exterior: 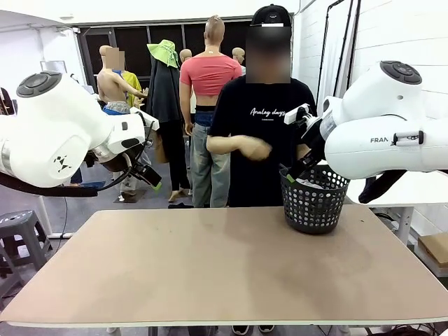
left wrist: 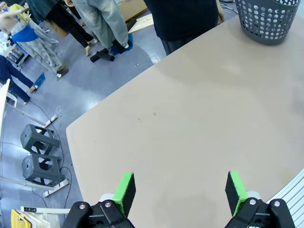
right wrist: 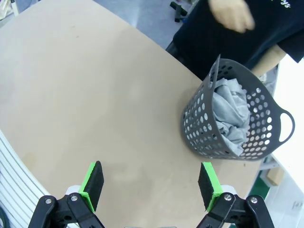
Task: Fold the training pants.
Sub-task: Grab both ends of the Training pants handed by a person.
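**A:** So, from the left: the left claw (left wrist: pixel 180 189) hangs wide open over the bare tan wooden surface (left wrist: pixel 190 118), holding nothing.

**B:** And the light grey soft jersey training pants (right wrist: pixel 232 113)?

**A:** Crumpled inside the dark grey perforated plastic basket (right wrist: pixel 202 128) at the surface's far right. It stands just in front of the person (exterior: pixel 259 112) in the black T-shirt, whose hand (right wrist: pixel 232 14) is raised near it.

**B:** Risks?

**A:** The right claw (right wrist: pixel 151 183), likewise spread and empty, is near the basket. Reaching in, it could catch the rim and tip the basket. It could also snag a single bunched layer and drag the basket along. The person's hand may get in the way.
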Available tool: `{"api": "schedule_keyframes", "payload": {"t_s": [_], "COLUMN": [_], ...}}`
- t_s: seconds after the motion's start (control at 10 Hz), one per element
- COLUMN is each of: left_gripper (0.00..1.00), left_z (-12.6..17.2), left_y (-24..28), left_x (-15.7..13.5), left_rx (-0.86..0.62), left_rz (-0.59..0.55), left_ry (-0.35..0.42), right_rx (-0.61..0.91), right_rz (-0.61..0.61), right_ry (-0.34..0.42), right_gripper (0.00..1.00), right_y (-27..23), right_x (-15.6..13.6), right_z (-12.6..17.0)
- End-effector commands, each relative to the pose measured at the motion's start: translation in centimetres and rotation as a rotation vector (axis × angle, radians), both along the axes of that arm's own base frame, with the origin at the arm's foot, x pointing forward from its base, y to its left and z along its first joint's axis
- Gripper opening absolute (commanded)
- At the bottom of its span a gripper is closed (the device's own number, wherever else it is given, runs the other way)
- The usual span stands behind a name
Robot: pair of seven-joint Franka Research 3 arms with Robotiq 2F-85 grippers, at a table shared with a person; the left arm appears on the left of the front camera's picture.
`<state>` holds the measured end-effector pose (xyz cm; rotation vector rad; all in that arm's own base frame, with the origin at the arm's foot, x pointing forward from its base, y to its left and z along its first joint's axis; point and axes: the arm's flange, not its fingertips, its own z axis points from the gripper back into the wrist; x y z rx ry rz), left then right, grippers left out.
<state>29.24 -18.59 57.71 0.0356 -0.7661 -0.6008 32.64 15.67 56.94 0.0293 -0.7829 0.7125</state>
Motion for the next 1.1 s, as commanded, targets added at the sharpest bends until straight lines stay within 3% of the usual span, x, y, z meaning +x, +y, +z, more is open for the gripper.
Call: {"api": "schedule_keyframes", "payload": {"t_s": [0.0,1.0], "left_gripper": [1.00,1.00], "left_z": [-0.01,-0.01], "left_y": [0.10,0.10], "left_x": [0.08,0.08], "left_rx": [0.007,0.007], "left_rz": [-0.005,-0.005], "left_ry": [-0.001,-0.001], "right_rx": [0.008,0.008], "right_rz": [-0.004,-0.004], "right_ry": [-0.006,-0.006], "right_gripper": [1.00,1.00], "right_y": [0.04,0.04], "right_x": [0.09,0.09], "right_z": [0.04,0.04]}}
